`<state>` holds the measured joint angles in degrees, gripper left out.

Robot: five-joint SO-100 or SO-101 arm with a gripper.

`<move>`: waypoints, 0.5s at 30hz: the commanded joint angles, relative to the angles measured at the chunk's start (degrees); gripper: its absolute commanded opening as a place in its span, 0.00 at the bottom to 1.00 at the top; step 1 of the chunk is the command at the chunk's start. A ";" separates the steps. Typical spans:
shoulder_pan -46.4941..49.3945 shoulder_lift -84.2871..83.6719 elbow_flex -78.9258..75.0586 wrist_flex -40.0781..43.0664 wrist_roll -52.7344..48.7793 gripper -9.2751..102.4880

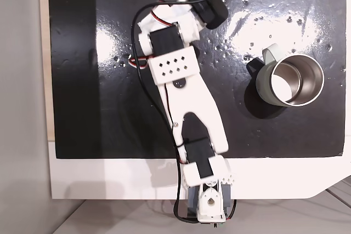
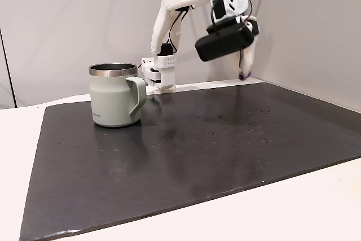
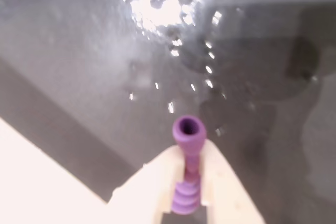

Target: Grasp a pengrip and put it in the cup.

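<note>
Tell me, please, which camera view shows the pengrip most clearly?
The wrist view: the purple pengrip sits close up, pinched between the pale fingers of the claw, its open end jutting past the tips. In a fixed view from the side it is a tiny purple speck at the claw tip, raised above the mat.

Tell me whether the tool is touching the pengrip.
Touching. In the wrist view, the tool has both fingers pressed against the purple pengrip, clamping it between them.

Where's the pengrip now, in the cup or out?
Out. The gripper pinches the purple pengrip above the black mat, away from the cup; the cup's steel inside looks empty.
</note>
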<state>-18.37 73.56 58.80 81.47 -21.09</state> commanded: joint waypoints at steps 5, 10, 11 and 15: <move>10.20 26.72 12.04 4.48 -2.99 0.08; 19.16 37.62 18.98 5.19 -9.05 0.08; 20.65 39.29 19.69 5.89 -10.28 0.08; 26.19 46.49 23.64 6.94 -14.50 0.08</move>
<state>3.96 113.73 81.39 88.15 -32.78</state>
